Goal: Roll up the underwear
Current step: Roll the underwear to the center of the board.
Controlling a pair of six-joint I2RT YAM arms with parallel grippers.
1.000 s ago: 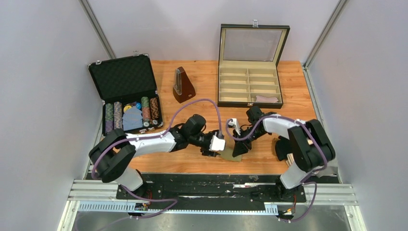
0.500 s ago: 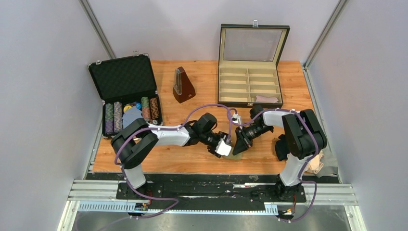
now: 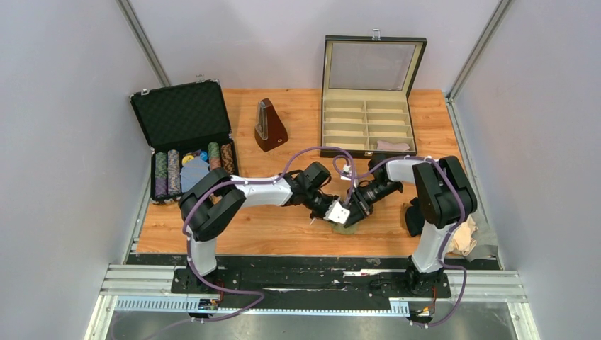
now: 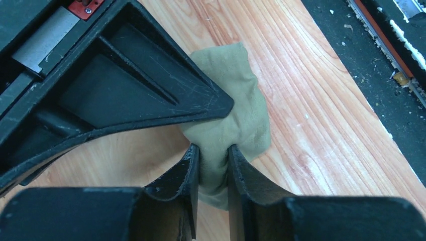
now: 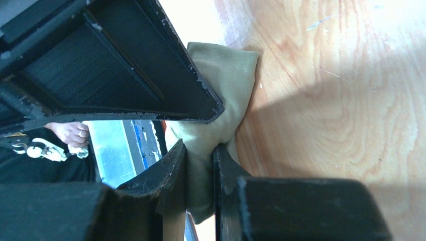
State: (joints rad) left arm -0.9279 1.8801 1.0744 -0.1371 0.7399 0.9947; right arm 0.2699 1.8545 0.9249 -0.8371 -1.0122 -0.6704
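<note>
The olive-khaki underwear [image 3: 346, 226] is a small bunched bundle near the table's front edge, right of centre. My left gripper [image 3: 341, 217] is shut on one end of it; in the left wrist view the olive cloth [image 4: 236, 113] is pinched between my fingers [image 4: 213, 165]. My right gripper [image 3: 354, 210] is shut on the other end; in the right wrist view the cloth [image 5: 221, 88] is squeezed between its fingers [image 5: 200, 160]. The two grippers meet over the bundle. A black garment [image 3: 413, 218] and a cream-beige one [image 3: 464, 237] lie at the right edge.
An open poker chip case [image 3: 188, 138] sits at the back left. A brown metronome [image 3: 269, 126] stands at the back centre. An open compartment box [image 3: 367, 124] at the back right holds a pale cloth [image 3: 393, 146]. Grey cloth [image 3: 487, 241] lies off the right edge.
My left arm has stretched further right and its gripper has closed on the olive bundle, which has shifted slightly rightward along the front edge.
</note>
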